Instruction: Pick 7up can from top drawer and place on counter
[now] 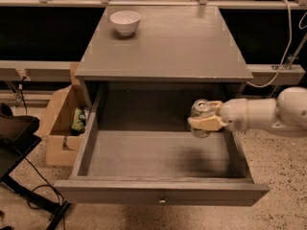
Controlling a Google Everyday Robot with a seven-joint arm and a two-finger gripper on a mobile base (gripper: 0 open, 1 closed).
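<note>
Your cream-coloured two-finger pincer (205, 122) is closed around the small cylindrical green-and-white 7up can (200, 108). It grips the can across the body from the right, and the silver top shows above the fingers. The can sits roughly upright in the grasp. It hangs above the floor of the wide, shallow grey wooden top drawer (160, 195), close to the drawer's right wall and below the front edge of the flat grey wooden worktop (168, 47).

Expect the can to be light, with thin, smooth metal walls that dent easily and can slip in the grip. The middle of the body is the right place to hold it, since the rims at either end give the fingers little to bear on. Squeeze only hard enough to stop it sliding.

To finish, you will probably need to bring the can out past the worktop's overhang before raising it. Then set it down flat on its base, well away from the round white ceramic bowl (125, 22) at the far left corner.
</note>
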